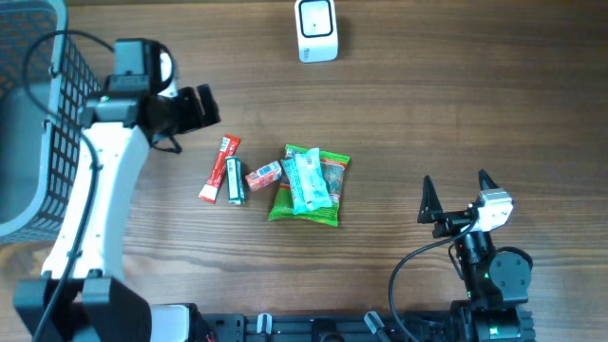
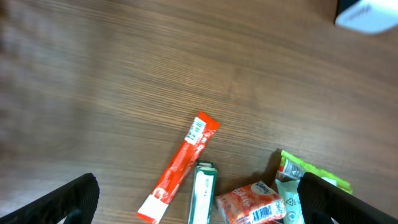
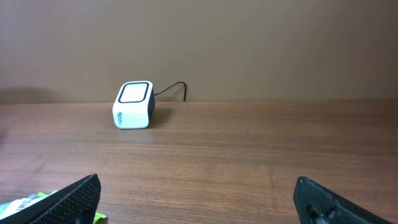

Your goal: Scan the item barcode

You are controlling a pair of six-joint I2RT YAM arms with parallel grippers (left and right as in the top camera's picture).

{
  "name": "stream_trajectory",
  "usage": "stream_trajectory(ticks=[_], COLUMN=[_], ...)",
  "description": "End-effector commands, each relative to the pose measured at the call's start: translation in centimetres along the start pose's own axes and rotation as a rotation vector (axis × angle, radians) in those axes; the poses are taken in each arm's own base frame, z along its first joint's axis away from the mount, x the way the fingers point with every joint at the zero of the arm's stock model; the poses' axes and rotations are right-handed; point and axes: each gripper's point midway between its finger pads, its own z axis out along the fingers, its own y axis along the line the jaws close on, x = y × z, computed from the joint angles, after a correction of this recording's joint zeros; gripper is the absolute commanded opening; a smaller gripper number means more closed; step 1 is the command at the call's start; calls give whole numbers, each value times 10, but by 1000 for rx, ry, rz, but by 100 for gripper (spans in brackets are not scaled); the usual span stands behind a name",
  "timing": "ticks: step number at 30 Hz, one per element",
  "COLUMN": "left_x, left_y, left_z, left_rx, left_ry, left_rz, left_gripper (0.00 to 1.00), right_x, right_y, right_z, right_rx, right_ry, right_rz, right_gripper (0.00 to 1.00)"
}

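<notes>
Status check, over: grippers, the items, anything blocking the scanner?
Left gripper open, empty, near item pile, not touching. Right gripper open, empty. Nothing between pile and scanner.

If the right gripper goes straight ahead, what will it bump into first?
Likely nothing on the table: the right gripper points over bare wood, with the scanner off to its left. Only the wall lies beyond, though depth is unclear.
</notes>
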Motion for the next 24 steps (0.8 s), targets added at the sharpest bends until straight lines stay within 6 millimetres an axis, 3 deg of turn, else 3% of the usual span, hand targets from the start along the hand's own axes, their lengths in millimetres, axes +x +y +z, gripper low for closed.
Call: stream_trajectory(ticks=[1,5,24], left_x=[-4,-7,-7], left_y=[43,65,66], left_z=[2,3,3], left_rx=[-123,-152,-153], left_ry=[-4,-2,-3], left_rz=[-139,-189,-192], left_gripper=[100,100,100], right_x=[-1,-1,-1], right_y=[-2,-2,-1], right_z=[0,0,0], right_rx=[12,12,5], right_ry=[-5,-5,-4], right_rz=[-9,-9,-1], right_gripper=[100,100,100])
